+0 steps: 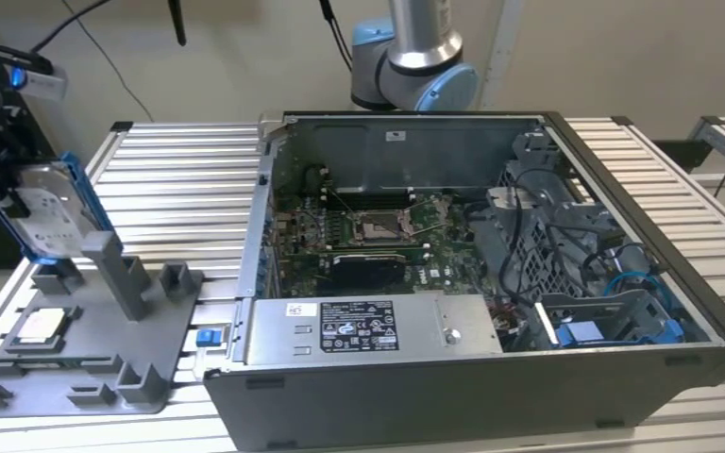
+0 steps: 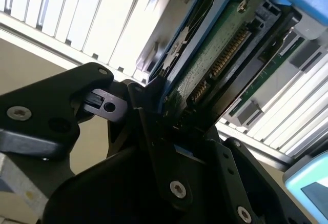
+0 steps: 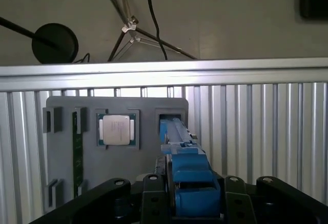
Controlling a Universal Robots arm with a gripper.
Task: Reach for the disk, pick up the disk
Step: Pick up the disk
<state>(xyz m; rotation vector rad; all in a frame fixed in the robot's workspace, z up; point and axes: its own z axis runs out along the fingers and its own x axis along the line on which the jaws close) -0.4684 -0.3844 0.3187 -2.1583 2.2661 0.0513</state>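
In the exterior view, the disk [image 1: 45, 212], silver with a white label and a bright blue frame, stands on edge and tilted at the exterior view's left. My gripper [image 1: 16, 193] is shut on its upper part. The disk's lower end is at a slot of the grey stand [image 1: 98, 349]; I cannot tell whether it still touches. The second wrist view shows the disk [image 2: 215, 55] from its green circuit-board side, clamped in the black gripper [image 2: 189, 116]. In the first wrist view the blue frame of the disk [image 3: 177, 137] runs from the gripper [image 3: 189, 183] toward a slot in the stand [image 3: 143, 106].
A small square pale chip [image 1: 39, 324] [image 3: 117, 129] lies in a recess of the stand. An open computer case [image 1: 463, 283] fills the slatted table's middle and right. The arm's base [image 1: 413, 66] stands behind it. Black cables and a tripod lie beyond the table edge.
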